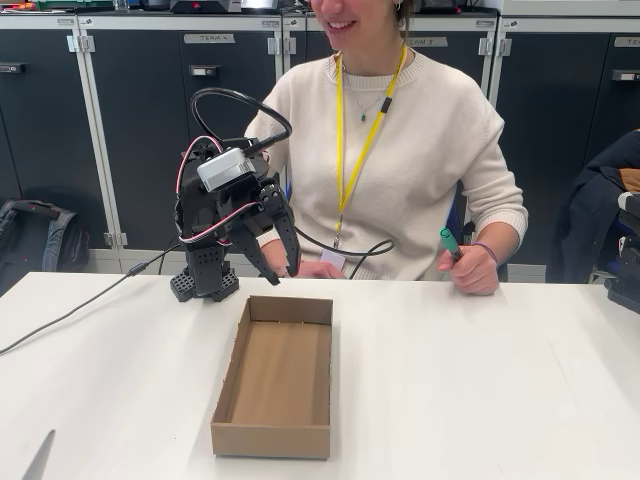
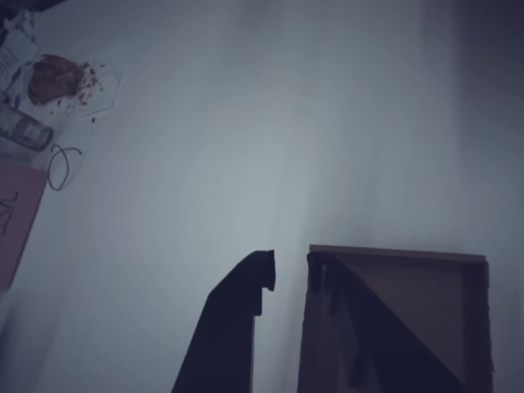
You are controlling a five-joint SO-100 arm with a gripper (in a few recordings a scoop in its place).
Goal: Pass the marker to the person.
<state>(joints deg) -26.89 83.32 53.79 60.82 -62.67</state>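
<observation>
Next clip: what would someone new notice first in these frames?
In the fixed view, the person sits behind the table holding the marker in the hand at picture right. The black arm's gripper, holding nothing, hangs just behind the open cardboard box at the table's centre; the wrist view shows its fingers slightly apart.

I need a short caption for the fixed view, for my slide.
Person holds the marker; the arm's empty pincer hangs above the cardboard box.
</observation>
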